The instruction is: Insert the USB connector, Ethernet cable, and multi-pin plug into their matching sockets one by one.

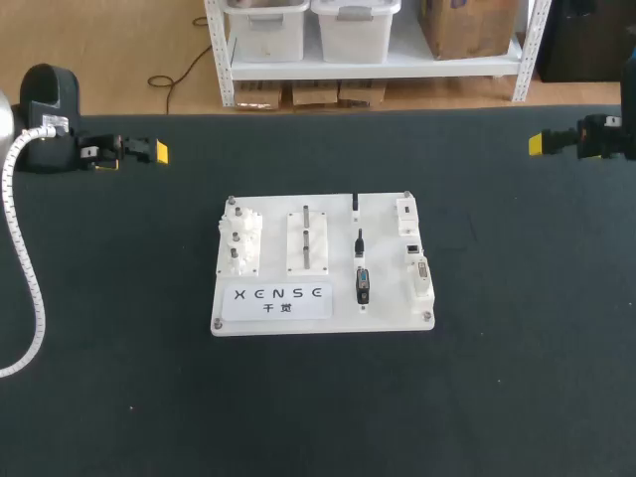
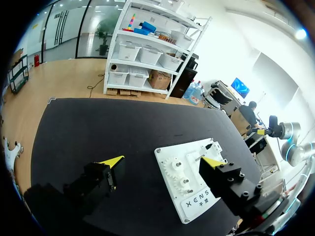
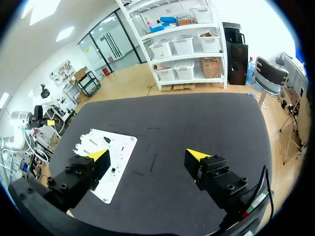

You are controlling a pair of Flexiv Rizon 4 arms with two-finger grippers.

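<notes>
A white board [image 1: 323, 320] is seen lying flat in the middle of the black table [image 1: 517, 378]. Three small black plugs are set in a row down the right half of the board. The front plug is the multi-pin plug [image 1: 363, 285], and it is the biggest. Behind it a middle plug [image 1: 358, 240] is seen, and it is thinner. Behind that a back plug [image 1: 355, 204] is seen, and it is very thin. One of these two is for USB and one is for Ethernet, but they are too small for it to be told which is which. The sockets [image 1: 415, 248] are lined up along the right edge of the board, just beside the plugs. All three plugs are seen lying apart from the sockets.

White gears [image 1: 241, 238] are fixed on the left part of the board. A block with thin pegs [image 1: 308, 238] is fixed in the middle.

The left gripper [image 2: 163, 160] is held over the far left side of the table, well apart from the board. Its two fingers are spread wide, and nothing is held between them. The right gripper [image 3: 147, 154] is held over the far right side, also well apart from the board. Its fingers are spread wide too, and nothing is gripped. A white coiled hose [image 1: 20, 248] is seen by the left arm.
</notes>
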